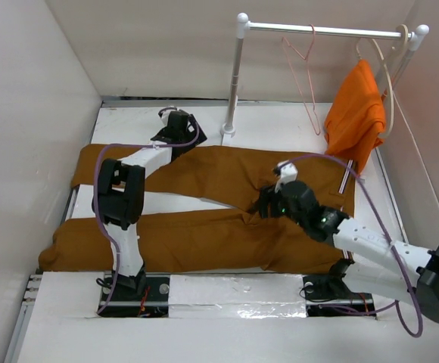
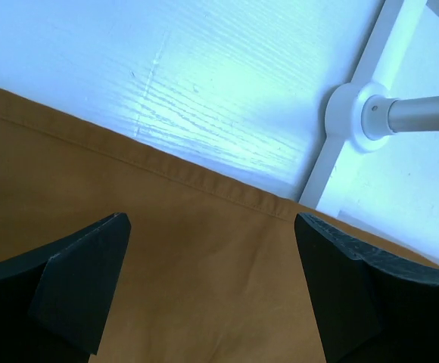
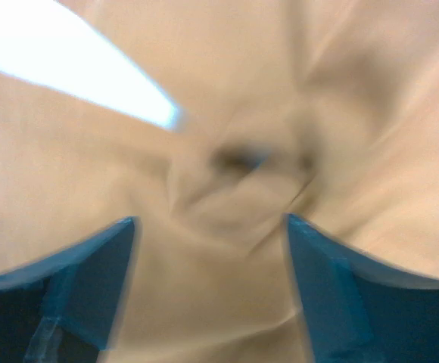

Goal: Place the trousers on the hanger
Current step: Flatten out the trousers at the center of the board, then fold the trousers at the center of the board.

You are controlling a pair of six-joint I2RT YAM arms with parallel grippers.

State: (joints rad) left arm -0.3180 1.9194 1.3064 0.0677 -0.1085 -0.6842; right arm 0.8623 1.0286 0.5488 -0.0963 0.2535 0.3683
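Trousers (image 1: 204, 238) one; pink hanger (image 1: 301, 89) one; cream hanger (image 1: 390, 76) one

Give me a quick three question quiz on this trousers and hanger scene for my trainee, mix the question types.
1. True or false: the trousers already hang on the pink hanger.
2. What hangs on the rail beside that hanger? A, an orange garment; B, a towel; C, nothing.
3. Which gripper is nearer the rail's post?
Key: 1 false, they lie flat on the table. 2 A. 3 the left gripper; the right gripper is over the crotch.
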